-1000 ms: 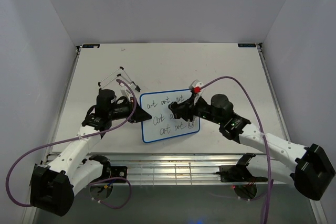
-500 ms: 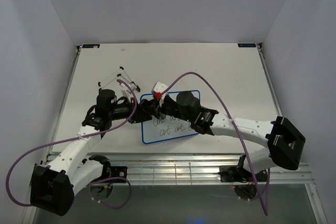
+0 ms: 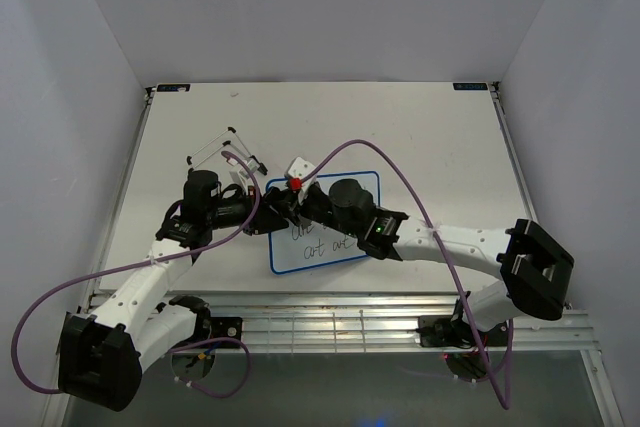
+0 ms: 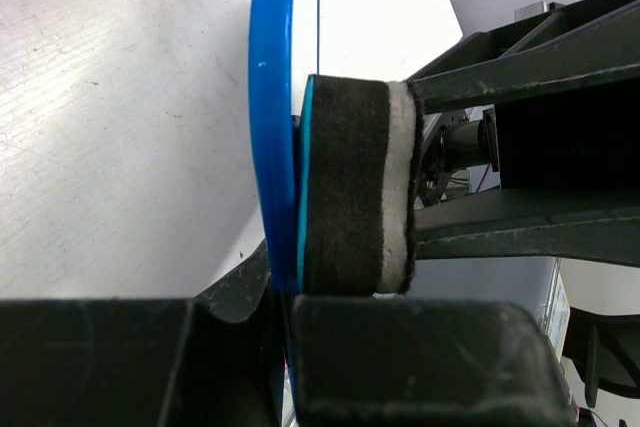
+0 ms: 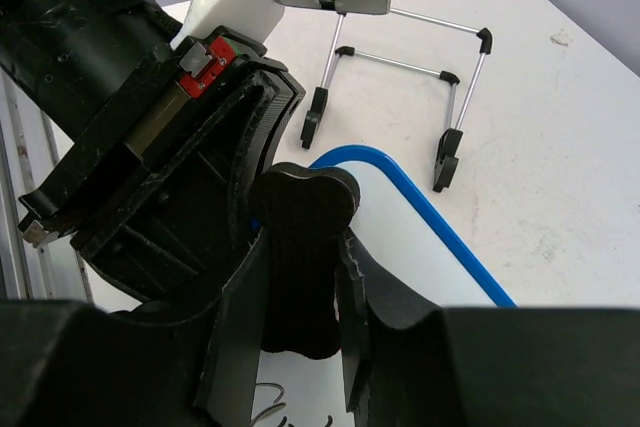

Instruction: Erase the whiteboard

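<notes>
Mid-wipe, I have the left gripper [image 3: 262,225] with jaws clamped on the left rim of the whiteboard [image 3: 335,252], which lies near the middle of the desk's [image 3: 430,132] near edge, and the right gripper [image 3: 284,210] with jaws squeezing the eraser [image 5: 300,212] at the board's far-left corner (lower scribbles unwiped), so next I'd sweep across those.

The left arm reaches forward with its wrist turned to the right. The left gripper [image 3: 257,223] is pinched tight on the left edge of the whiteboard [image 3: 300,259]. The right arm stretches low across to the left. The right gripper [image 3: 281,209] is clamped on the eraser [image 5: 300,247], just beside the left gripper.
</notes>
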{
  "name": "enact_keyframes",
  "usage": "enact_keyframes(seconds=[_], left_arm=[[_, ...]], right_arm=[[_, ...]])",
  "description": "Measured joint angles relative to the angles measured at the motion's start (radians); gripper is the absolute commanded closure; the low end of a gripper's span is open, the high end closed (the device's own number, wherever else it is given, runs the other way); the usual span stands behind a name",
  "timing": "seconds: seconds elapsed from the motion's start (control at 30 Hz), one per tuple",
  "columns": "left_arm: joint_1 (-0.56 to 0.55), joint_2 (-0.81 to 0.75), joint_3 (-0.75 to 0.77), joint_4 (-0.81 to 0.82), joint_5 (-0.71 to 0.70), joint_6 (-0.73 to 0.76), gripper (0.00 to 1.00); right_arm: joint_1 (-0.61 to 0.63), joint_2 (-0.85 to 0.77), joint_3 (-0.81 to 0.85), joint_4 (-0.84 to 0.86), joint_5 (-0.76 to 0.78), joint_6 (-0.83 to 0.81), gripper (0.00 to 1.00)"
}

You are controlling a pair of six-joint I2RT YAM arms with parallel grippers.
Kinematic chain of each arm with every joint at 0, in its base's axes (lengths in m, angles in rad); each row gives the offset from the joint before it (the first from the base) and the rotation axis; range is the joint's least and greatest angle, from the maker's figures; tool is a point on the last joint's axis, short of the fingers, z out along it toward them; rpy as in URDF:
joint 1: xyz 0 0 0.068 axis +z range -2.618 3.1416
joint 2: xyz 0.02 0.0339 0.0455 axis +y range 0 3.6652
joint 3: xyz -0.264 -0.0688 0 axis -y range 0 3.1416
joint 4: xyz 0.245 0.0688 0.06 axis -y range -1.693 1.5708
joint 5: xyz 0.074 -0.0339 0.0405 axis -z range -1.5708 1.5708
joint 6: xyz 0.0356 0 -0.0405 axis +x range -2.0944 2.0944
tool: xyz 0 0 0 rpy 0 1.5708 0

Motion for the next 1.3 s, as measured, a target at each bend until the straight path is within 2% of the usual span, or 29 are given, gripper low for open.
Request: enact_keyframes(seconds=[0.3, 0.87, 1.1, 1.3], left_arm=[[0.0, 0.0, 0.0, 0.0, -0.006, -0.003, 1.0], [0.0, 0.0, 0.0, -0.001, -0.013, -0.022, 1.0], [0.002, 0.0, 0.0, -0.008, -0.01, -0.022, 1.0], [0.01, 0.0, 0.0, -0.023, -0.006, -0.025, 1.0]], right_arm=[[-0.018, 0.001, 0.0, -0.004, 0.01, 0.028, 0.92], [-0.27, -0.111, -0.158, -0.016, -0.036, 0.139, 0.92], [-0.23, -0.112, -0.158, -0.014, -0.014, 0.15, 0.92], [-0.099, -0.078, -0.123, -0.018, 0.054, 0.147, 0.92]])
